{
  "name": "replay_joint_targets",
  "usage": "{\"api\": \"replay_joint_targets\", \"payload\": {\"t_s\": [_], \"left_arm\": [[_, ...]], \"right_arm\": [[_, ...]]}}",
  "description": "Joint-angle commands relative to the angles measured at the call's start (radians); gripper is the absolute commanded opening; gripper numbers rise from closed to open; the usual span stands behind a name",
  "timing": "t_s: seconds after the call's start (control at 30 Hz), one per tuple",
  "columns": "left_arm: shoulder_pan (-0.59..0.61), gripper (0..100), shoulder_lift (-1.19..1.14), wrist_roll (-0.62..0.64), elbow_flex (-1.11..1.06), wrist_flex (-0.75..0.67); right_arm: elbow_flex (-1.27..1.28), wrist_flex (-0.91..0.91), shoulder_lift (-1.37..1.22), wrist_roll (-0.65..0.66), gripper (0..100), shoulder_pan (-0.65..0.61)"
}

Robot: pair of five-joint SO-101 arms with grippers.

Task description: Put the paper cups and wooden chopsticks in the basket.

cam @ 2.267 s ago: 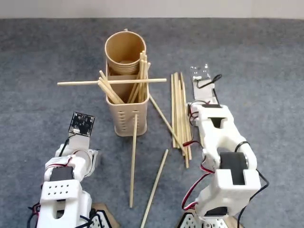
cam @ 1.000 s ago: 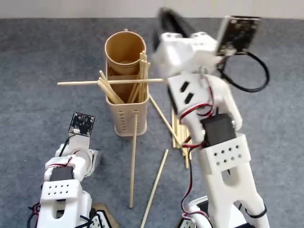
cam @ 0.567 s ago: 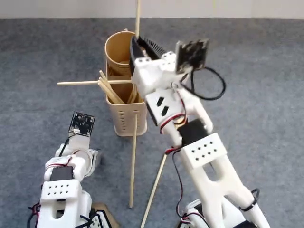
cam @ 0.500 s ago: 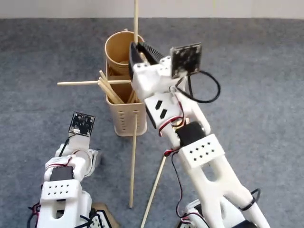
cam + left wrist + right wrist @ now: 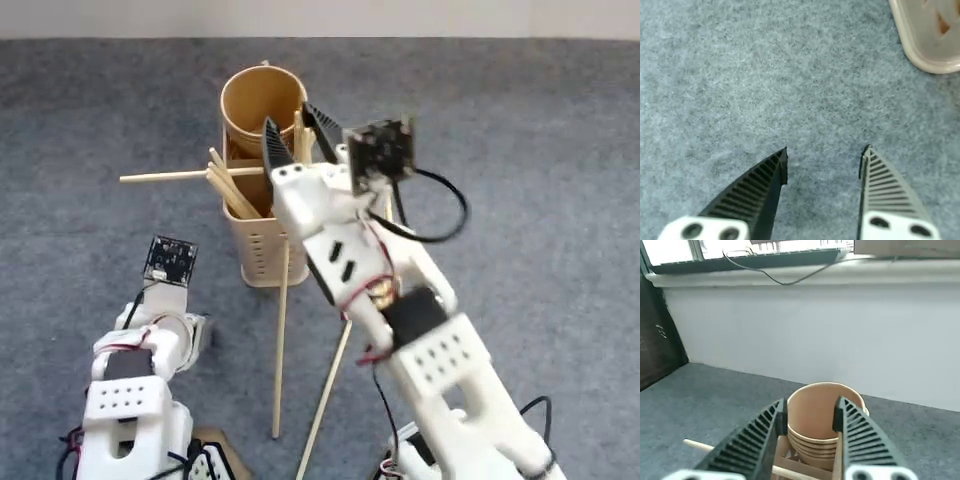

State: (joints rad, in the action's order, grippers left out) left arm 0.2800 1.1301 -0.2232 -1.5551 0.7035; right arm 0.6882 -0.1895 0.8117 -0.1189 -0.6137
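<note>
Tan paper cups, nested, stand in the pale basket just past the right gripper's spread, empty fingers; wooden chopsticks lean beneath them, one crosswise. Loose sticks rest on grey carpet. Over carpet the left gripper gapes empty, basket corner beyond its fingertips. White wall behind.

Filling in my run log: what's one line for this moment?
right gripper: open, over basket | left gripper: open, above carpet | cups: in basket | chopsticks: some in basket, others outside

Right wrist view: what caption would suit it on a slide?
Open right gripper frames the stacked paper cups ahead of it.
</note>
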Motion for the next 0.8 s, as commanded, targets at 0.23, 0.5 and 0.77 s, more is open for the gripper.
{"api": "replay_joint_targets", "payload": {"t_s": [0.23,0.5,0.77], "left_arm": [[-0.033,26,0.001,0.077,0.252,-0.012],[-0.033,26,0.001,0.08,0.464,-0.129],[-0.064,26,-0.005,0.077,0.814,-0.235]], "right_arm": [[-0.3,-0.797,0.335,0.256,15.6,-0.008],[0.17,-0.924,0.527,0.385,15.6,0.148],[0.816,-0.657,0.924,0.434,15.6,0.306]]}}
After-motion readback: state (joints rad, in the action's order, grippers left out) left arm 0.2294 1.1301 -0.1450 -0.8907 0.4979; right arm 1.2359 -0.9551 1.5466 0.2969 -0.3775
